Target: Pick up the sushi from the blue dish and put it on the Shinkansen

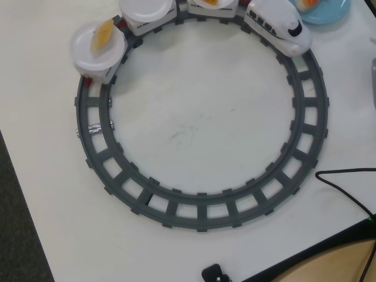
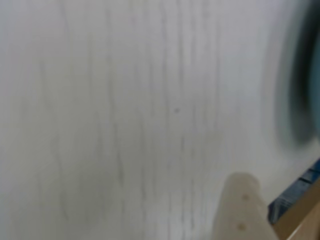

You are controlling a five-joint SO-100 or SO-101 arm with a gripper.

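**Overhead view: sushi not yet picked, arm out of frame**

Overhead view shows the Shinkansen on the grey ring track at the top right of the loop, nose pointing down-right. Just beyond its nose, at the top right corner, sits the blue dish, with the sushi on it, cropped by the frame edge. Behind the train, the plate cars trail left; the rear one carries a pale yellow-orange slice.

Judgement: pick not started, everything is left to do.

Wrist view is blurred: one pale finger over the white table, dark rim at right. Cannot tell whether the gripper is released or clenched.

Surface: white tabletop, black cable right of the track, dark floor at left.
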